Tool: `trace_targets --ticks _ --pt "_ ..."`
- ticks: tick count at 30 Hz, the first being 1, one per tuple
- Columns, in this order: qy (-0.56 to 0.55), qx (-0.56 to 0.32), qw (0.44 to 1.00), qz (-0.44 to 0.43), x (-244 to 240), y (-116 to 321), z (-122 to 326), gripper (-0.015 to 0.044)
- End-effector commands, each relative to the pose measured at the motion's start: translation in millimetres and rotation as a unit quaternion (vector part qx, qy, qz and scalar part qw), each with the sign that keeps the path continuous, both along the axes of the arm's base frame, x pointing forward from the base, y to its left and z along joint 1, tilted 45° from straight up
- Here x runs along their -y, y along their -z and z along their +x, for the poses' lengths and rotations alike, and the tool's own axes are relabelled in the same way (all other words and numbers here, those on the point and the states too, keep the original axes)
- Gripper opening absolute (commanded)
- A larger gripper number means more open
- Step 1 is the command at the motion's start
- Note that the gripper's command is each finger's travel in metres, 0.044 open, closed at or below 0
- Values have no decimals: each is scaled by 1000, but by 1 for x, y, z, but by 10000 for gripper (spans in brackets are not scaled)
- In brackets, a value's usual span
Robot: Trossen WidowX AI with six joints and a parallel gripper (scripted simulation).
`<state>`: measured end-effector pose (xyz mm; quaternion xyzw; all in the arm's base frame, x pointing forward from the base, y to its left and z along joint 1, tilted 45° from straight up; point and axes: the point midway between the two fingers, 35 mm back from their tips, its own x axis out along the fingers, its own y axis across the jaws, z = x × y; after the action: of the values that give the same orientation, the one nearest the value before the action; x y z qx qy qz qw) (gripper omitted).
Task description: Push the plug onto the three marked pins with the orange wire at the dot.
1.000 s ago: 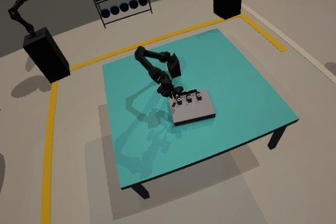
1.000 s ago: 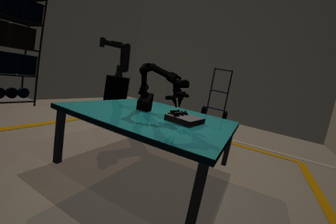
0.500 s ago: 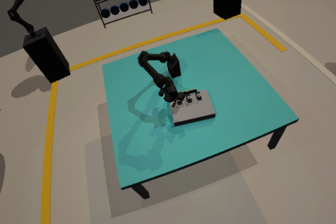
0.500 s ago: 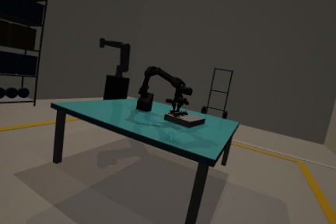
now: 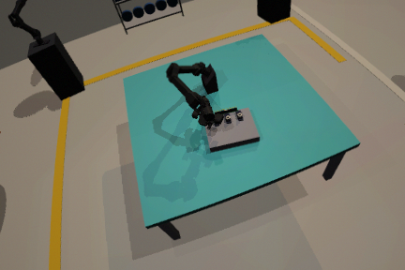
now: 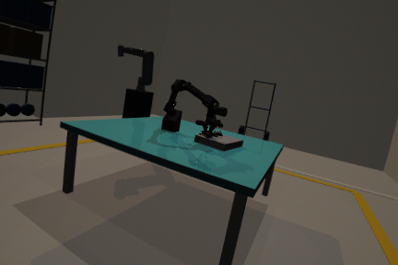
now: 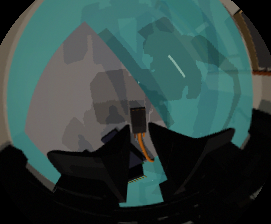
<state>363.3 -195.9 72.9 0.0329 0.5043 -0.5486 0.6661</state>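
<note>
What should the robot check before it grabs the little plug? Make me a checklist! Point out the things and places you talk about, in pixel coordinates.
1. Gripper point(image 5: 212, 127) point(image 6: 210, 135) point(image 7: 139, 127) open: ok, a gap shows between its fingertips.
2. Plug point(image 7: 138, 120) in the wrist view: ok, it lies just beyond the fingertips.
3. Plug in the grip: not ok, nothing is held.
4. Orange wire point(image 7: 145, 150) out of the fingers' way: cannot tell, it curves through the gap between them.
5. Orange wire's hole matched to the dot's pin: cannot tell, both are too small or hidden.
6. Pins straight: cannot tell, too small to see.
</note>
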Motion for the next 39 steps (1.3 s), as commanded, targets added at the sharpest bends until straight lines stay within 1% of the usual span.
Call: trace_targets --ticks 1,3,6,11,15,24,30,39 --pt "-1 -7 1000 0 4 7 -3 115" --pt "-1 -7 1000 0 5 8 -3 115" --pt "-1 -7 1000 0 5 8 -3 36" --pt "-1 -7 1000 0 5 8 -3 3" --pt "-1 -7 1000 1 -3 1 -1 0" --pt "-1 -7 1000 2 -36 -33 4 0" --pt "-11 -16 1000 5 -44 -27 2 0" --pt "-60 -61 996 19 -82 2 -16 0"
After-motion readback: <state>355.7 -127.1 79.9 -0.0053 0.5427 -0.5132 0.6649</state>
